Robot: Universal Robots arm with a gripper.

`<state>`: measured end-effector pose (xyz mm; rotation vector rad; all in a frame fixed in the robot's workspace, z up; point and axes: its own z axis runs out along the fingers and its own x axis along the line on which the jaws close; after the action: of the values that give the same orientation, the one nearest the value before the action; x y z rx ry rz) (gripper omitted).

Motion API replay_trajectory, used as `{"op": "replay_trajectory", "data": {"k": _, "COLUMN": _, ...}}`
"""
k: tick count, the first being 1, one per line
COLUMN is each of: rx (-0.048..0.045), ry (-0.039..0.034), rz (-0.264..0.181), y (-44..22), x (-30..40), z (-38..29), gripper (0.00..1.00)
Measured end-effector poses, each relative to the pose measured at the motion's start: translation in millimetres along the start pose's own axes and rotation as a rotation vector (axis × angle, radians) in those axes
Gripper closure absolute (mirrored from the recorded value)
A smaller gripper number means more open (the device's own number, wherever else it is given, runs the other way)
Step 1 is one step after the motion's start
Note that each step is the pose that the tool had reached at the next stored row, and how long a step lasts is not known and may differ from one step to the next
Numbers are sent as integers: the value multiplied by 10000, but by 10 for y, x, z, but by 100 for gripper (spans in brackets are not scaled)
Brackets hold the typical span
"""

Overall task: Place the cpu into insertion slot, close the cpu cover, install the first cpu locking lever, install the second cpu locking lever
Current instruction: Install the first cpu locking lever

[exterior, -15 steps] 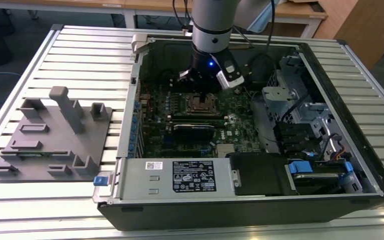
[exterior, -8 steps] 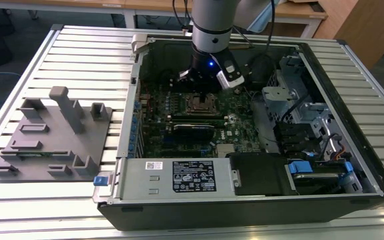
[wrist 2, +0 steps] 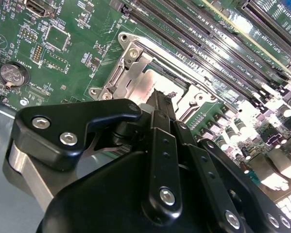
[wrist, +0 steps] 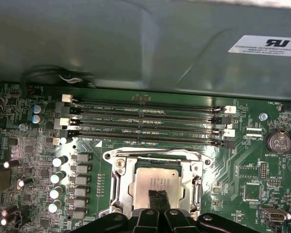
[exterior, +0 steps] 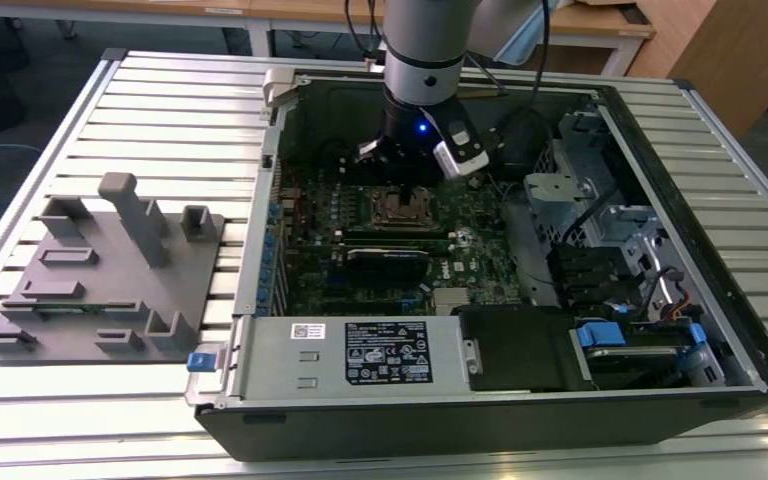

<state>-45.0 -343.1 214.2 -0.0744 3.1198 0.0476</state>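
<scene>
The cpu (wrist: 157, 178), a pale beige square chip, lies in the insertion slot (wrist: 117, 160) on the green motherboard. The silvery cpu cover (wrist: 191, 180) lies flat around the chip and frames it through its window. My gripper (wrist: 159, 199) hangs just over the chip's near half, its two black fingertips pressed together with nothing between them. In the second wrist view the fingers (wrist 2: 159, 109) stand over the cpu cover (wrist 2: 135, 86). In the exterior view the gripper (exterior: 408, 175) reaches down into the open computer case, right above the insertion slot (exterior: 402, 208).
Long black memory slots (wrist: 145, 121) run beside the socket, and a row of capacitors (wrist: 58, 177) lines its other side. The grey power supply box (exterior: 357, 352) closes off the case's front. Drive cages (exterior: 624, 245) stand at the exterior view's right, and a grey fixture (exterior: 104, 275) at its left.
</scene>
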Motion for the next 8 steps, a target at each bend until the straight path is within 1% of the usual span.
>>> {"op": "replay_trajectory", "data": {"k": 8, "rx": -1, "ry": 2, "rz": -56, "y": 0, "x": 0, "z": 0, "gripper": 90}}
